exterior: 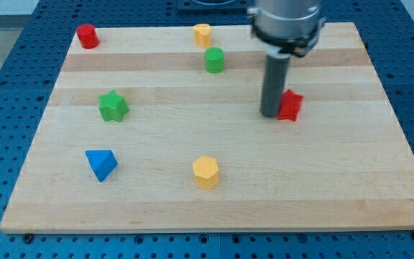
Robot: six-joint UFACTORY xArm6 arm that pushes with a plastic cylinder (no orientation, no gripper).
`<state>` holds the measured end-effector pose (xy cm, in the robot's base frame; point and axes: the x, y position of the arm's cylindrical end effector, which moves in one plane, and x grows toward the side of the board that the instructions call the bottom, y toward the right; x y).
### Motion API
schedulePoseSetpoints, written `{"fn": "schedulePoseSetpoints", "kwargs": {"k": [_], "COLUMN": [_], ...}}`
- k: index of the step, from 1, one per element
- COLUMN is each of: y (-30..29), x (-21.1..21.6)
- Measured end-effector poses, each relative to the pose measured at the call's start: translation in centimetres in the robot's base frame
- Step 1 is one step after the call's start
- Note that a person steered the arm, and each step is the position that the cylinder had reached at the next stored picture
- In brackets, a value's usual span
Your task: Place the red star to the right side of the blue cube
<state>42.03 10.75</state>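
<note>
my tip (pixel 271 115) ends a dark, matt, smooth rod. the board (pixel 214 201) is pale wood with visible grain and a smooth finish. the red star (pixel 290 106) and yellow block (pixel 205 173) look like smooth, slightly glossy plastic.

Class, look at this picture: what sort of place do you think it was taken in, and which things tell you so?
Probably a robotics lab bench. A wooden board lies on a blue perforated table, small coloured blocks are scattered over it, and my tip rests against the red star on its left.
</note>
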Motion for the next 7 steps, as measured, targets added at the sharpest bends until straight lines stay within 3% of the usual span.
{"fn": "schedulePoseSetpoints", "kwargs": {"k": [1, 2, 4, 5, 7], "y": [3.1, 0.9, 1.1, 5.3, 6.7], "x": [-0.4, 0.1, 5.4, 3.3, -5.0]}}
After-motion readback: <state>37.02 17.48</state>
